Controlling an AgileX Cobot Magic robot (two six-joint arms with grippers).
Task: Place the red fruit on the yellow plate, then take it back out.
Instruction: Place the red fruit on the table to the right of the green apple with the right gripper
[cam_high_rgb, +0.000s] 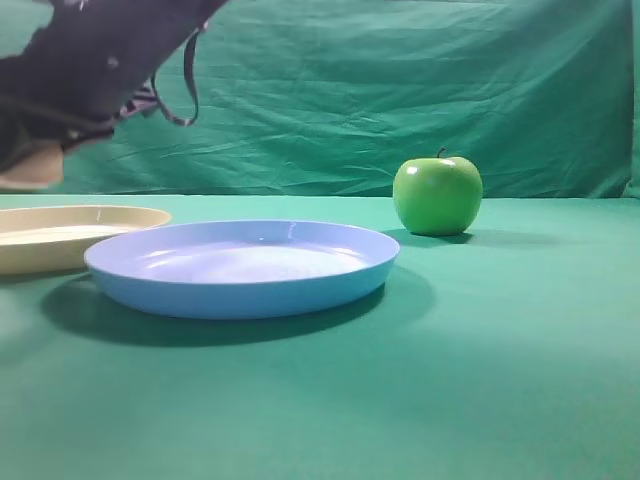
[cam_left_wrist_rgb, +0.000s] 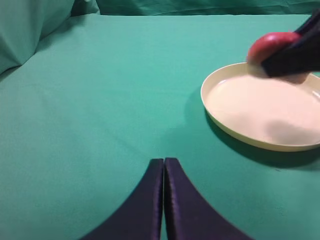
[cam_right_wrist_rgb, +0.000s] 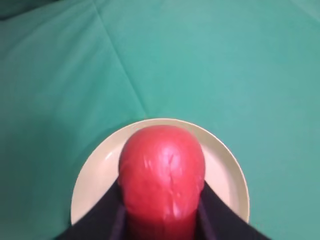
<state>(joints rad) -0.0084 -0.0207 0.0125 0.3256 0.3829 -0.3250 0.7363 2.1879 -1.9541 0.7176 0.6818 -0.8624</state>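
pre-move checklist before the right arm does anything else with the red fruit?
1. Grip: right hand shut on the round red fruit, a finger on each side: ok.
2. Position: fruit held above the shallow cream-yellow plastic plate: ok.
3. Fruit resting on the plate or lifted: left wrist view suggests lifted: cannot tell.
4. Plate interior free of other items: ok.
5. Left hand shut, empty, off the plate: ok.
6. Light-blue plastic plate and shiny green apple apart from the yellow plate: ok.

You see the fruit (cam_right_wrist_rgb: 162, 172) above the left-edge plate (cam_high_rgb: 70, 238), the second plate (cam_high_rgb: 240, 268) centre, the apple (cam_high_rgb: 437, 194) right.
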